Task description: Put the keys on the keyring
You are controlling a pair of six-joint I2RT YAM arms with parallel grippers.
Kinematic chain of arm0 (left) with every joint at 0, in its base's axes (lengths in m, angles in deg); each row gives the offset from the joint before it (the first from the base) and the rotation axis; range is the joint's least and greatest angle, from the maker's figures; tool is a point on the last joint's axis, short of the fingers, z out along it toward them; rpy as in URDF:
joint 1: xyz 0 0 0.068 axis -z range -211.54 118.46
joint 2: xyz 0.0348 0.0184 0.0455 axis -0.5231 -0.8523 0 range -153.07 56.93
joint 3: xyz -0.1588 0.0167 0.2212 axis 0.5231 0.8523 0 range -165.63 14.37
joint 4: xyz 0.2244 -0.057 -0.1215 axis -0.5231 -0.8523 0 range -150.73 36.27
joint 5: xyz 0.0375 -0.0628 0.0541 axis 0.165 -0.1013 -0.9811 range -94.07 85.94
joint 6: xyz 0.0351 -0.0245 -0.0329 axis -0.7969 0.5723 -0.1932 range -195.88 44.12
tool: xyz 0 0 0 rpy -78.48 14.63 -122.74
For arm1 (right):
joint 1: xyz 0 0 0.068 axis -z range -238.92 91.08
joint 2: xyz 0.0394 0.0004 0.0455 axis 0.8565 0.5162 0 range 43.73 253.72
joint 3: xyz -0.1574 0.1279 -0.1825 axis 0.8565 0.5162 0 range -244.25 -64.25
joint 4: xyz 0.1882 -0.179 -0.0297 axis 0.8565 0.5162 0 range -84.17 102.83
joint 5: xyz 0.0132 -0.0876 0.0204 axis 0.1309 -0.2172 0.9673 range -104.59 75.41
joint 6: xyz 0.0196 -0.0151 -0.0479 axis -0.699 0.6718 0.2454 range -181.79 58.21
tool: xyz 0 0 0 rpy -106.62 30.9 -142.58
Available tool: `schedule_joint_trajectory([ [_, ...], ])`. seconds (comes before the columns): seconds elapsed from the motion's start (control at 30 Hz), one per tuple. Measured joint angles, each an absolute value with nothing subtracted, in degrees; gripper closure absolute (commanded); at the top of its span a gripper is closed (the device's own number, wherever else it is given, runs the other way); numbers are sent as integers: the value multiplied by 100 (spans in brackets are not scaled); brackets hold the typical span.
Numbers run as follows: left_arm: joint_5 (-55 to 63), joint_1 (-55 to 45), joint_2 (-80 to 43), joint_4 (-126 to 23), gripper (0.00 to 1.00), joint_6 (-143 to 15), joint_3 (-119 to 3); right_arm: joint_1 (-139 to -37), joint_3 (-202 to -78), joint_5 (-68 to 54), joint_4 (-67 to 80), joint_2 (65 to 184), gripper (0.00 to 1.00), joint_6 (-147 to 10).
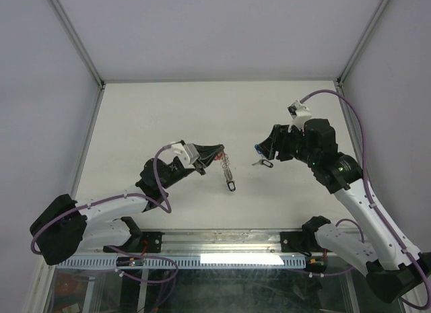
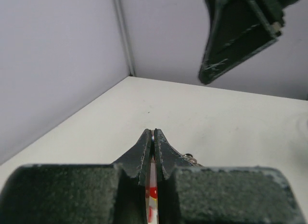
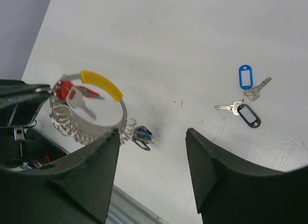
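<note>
Pale grey walls [image 1: 222, 30] close in a white table [image 1: 168, 111], and we read the scene from the left arm across. The left gripper [image 1: 214, 153] is up off the table near its middle, jaws pinched tight on the keyring [image 3: 102, 84] (from its own wrist camera we see only a thin edge squeezed between the pads). The hoop hangs below and to the right of those jaws. In the right wrist view its yellow section is uppermost. It already carries a red-tagged key [image 3: 65, 89], a string of small silver loops [image 3: 65, 123] and a dark tag [image 1: 231, 185] dangling lowest.

Further right, two keys lie loose on the table, close together and perhaps touching: a blue-tagged key [image 3: 246, 77] and a black-tagged key [image 3: 250, 116]. The right gripper [image 3: 153, 137] hovers with its jaws apart and nothing between them. In the overhead view its tips sit close above those two keys.

We judge the step in hand to be carrying the hoop off with the left arm to lay it on the table. The next move calls for the left arm to set the hoop down and open, while the right arm stays hovering. Both keys lie flat, so the fingers will later need to get low enough to catch an edge. After that, the key's small loop has to be carried to the hoop's opening, and we cannot make out where that is.
</note>
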State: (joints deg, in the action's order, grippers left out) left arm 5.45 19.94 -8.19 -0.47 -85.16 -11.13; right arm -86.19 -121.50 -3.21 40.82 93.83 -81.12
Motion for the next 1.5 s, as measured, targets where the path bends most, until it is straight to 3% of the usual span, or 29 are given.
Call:
schedule_joint_trajectory([
  [0.23,803,805,-806,283,100,-7519,-811,-8619,-11912,-686,3905,9344,35,-8119],
  [0.53,132,434,-808,-1330,100,-7869,-1471,-8619,-11864,-964,3909,9326,35,-8090],
  [1.03,346,390,-3604,-2436,100,-8575,-3449,-8619,-11543,-962,3955,9263,34,-8103],
  [1.23,362,101,-4426,-2720,100,-8599,-4278,-8619,-11466,-866,4031,9254,21,-8092],
  [1.5,524,-476,-5088,-3197,65,-8378,-4876,-8619,-11199,-579,3900,9204,1,-8027],
])
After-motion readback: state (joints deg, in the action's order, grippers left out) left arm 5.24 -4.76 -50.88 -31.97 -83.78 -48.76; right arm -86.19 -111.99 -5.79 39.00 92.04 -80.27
